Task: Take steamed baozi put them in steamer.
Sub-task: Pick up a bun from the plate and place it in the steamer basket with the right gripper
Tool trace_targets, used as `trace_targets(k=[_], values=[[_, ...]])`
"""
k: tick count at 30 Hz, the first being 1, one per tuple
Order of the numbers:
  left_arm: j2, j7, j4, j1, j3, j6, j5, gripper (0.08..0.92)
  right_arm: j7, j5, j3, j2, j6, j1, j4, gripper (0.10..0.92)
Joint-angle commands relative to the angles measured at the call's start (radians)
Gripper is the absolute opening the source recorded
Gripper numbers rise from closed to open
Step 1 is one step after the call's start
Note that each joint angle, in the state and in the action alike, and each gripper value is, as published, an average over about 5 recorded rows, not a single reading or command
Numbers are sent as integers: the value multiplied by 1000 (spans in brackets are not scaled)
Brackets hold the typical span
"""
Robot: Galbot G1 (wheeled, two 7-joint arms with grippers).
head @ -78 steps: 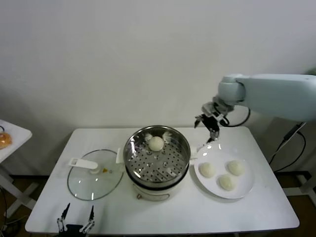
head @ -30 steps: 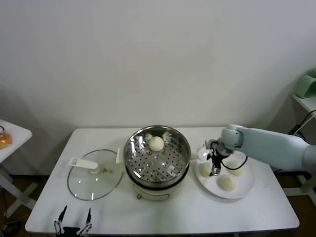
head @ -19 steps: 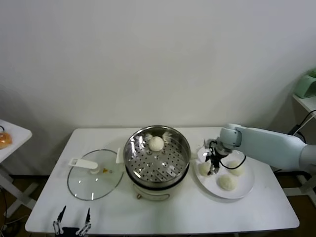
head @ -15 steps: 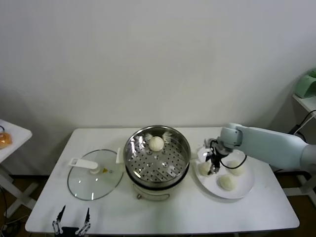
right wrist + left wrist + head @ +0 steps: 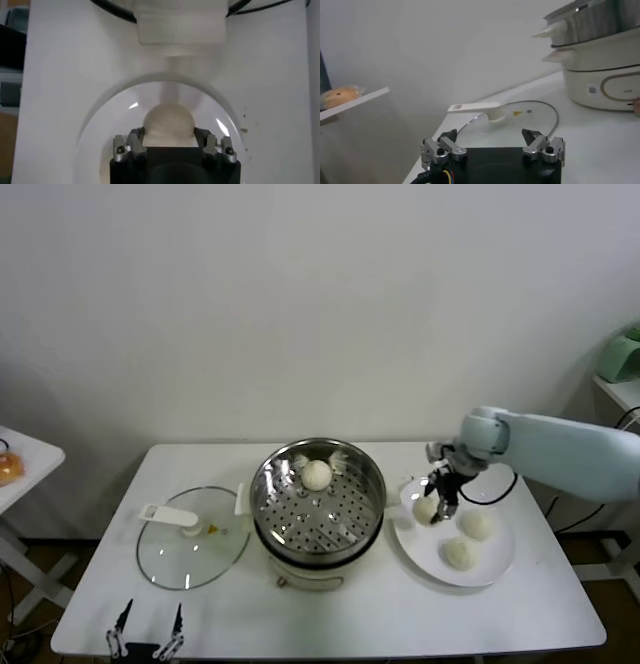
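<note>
The right gripper [image 5: 437,509] hangs over the left part of the white plate [image 5: 492,566], its two fingers [image 5: 134,142] closed against either side of a bun [image 5: 427,509]. In the right wrist view that bun [image 5: 168,122] sits squeezed between the finger pads with the plate [image 5: 100,130] spread out beneath it; its underside is clear of the plate. Two more buns lie loose on the plate, one [image 5: 477,524] toward the back right and one [image 5: 460,554] toward the front, close to each other but apart from the gripped bun.

The steamer [image 5: 317,509] stands at the middle of the white table [image 5: 400,614], just left of the plate, with its lid off. One bun [image 5: 316,474] rests on the perforated floor near the pot's far wall (the rest of that floor is bare metal).

The glass lid [image 5: 192,549] lies flat on the table to the left of the steamer, its white handle [image 5: 168,514] pointing away from the pot.

The left gripper [image 5: 147,642] is parked low at the table's front left edge, in front of the lid, fingers spread apart and holding nothing. Seen from the left wrist, its fingertips [image 5: 448,137] frame the lid [image 5: 520,116], with the steamer's cream base [image 5: 602,85] beyond.
</note>
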Motion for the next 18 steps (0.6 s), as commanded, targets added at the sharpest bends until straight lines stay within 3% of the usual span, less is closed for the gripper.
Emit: trace_targets(k=[1, 11, 18], values=[[4, 1, -7, -4, 11, 3, 0, 823, -93, 179, -206, 31, 30, 441, 129, 678], [11, 2, -16, -5, 16, 1, -2, 823, -49, 390, -168, 165, -54, 592, 297, 679], [8, 3, -25, -9, 21, 2, -2, 823, 41, 454, -22, 312, -145, 474, 293, 679]])
